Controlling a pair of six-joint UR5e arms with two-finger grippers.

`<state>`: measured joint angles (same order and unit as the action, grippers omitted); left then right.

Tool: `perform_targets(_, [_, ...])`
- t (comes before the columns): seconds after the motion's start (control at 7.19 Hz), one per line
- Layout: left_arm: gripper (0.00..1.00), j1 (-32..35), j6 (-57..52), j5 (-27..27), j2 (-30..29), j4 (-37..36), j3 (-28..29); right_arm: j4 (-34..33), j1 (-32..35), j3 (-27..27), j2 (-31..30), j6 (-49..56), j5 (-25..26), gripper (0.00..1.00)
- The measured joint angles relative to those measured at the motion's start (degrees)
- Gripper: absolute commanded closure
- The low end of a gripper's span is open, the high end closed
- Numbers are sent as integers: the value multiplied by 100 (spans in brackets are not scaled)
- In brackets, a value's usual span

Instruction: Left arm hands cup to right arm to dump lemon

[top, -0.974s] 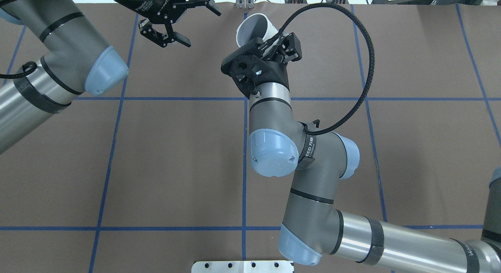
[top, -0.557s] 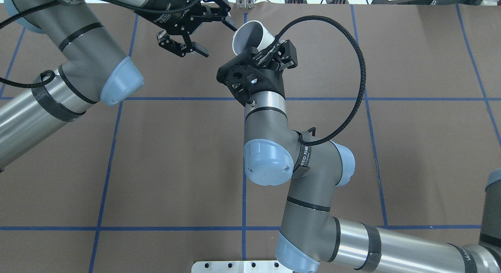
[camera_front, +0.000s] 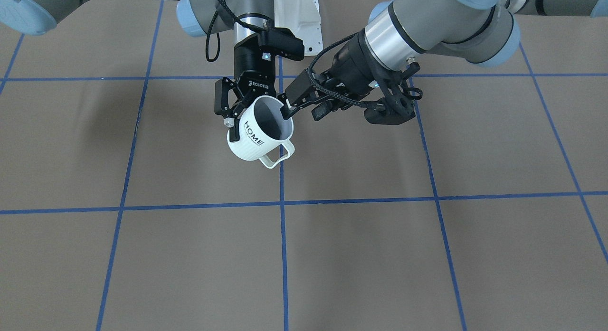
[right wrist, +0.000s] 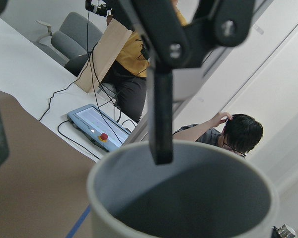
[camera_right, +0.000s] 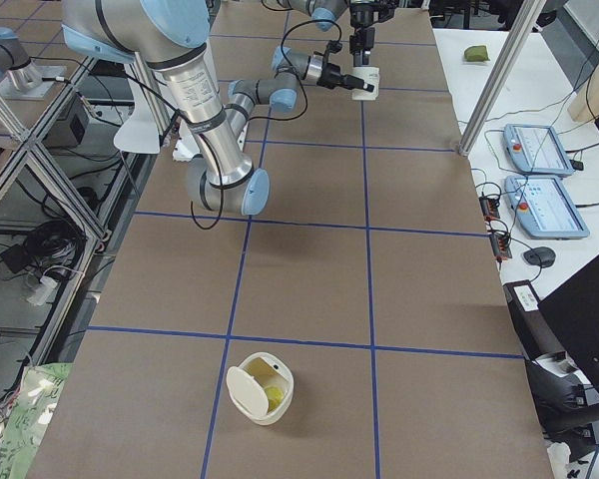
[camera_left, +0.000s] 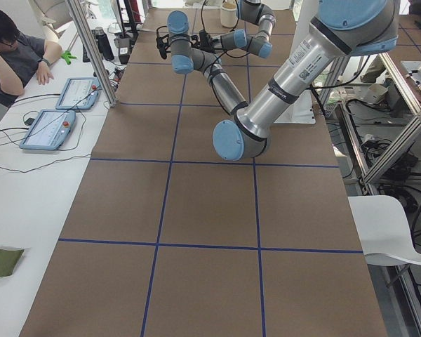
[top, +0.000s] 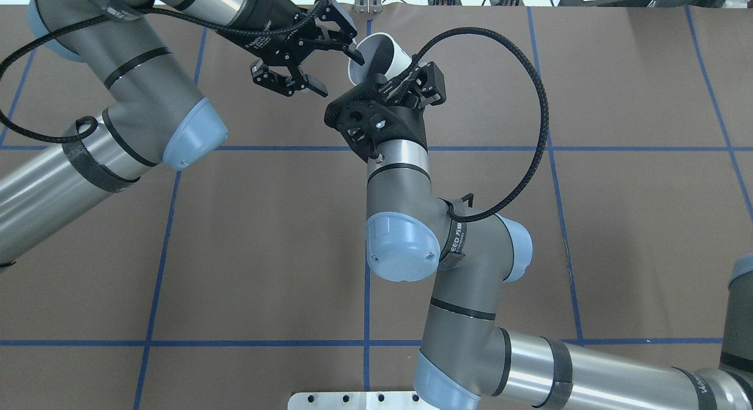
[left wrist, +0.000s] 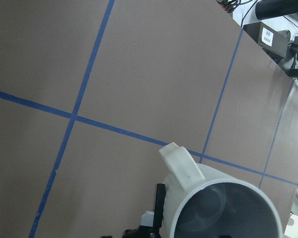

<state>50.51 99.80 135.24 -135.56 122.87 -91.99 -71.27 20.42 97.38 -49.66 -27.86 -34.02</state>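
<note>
Exterior front-facing view, nearest first: cup up off the table, tilted, handle toward the camera, mouth upward and leaning toward the left arm, long axis slanting down to the base on the HOME side. No lemon to be made out in the dark grey inside, neither here nor through either wrist camera, with part of the bottom out of sight.

Just behind, right gripper reaching down across that axis, clamped on the cup: one finger flat on the outer wall beside the lettering, its partner hidden by the mug.

Beside it, left gripper spread wide, bearing nothing; one fingertip dipped inside the rim, the other well outside the wall.

Judged: weight with the right arm alone; hand-over to the left arm under way, not yet finished. Rolling the mouth downward for the dump looks risky with that fingertip in the mouth; calls for finishing the hand-over first.

Outside that view, at the table's end on the robot's right: white tub with something yellow inside, too small to name.
</note>
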Motion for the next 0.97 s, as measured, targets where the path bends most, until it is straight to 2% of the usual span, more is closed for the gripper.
perform_targets(0.56, [47, -77, -4, -6, -133, 0, 137, 13, -3, 0, -8, 0, 0, 81])
perform_targets(0.97, [50, -114, -4, -6, -201, 2, 230, 32, -3, 0, -7, 0, 0, 81])
